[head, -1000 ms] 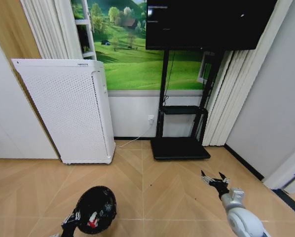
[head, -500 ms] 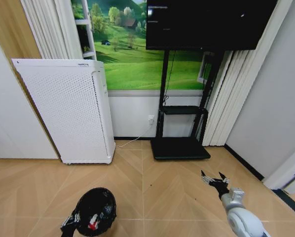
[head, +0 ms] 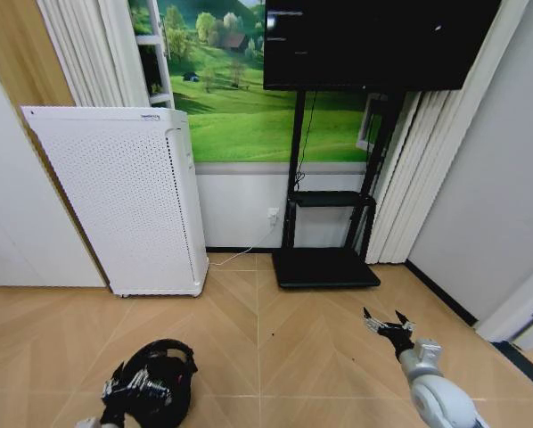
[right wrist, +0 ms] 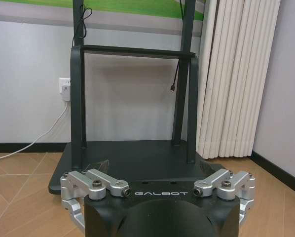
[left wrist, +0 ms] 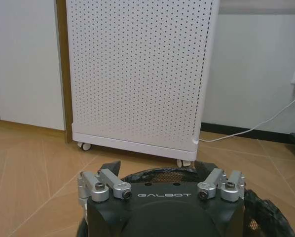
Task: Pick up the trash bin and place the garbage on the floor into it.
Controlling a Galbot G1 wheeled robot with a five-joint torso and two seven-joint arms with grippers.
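Bare floor lies open between both arms; white perforated appliance blocks the left, black TV stand stands ahead by the wall

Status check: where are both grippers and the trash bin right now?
Left gripper at the trash bin, low near the floor. Right gripper open, idle above bare floor. White appliance stands behind the bin.

One trash bin (black), two claws.

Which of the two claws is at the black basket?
The left gripper, low on the robot's left at the trash bin; the right gripper hangs open over bare floor.
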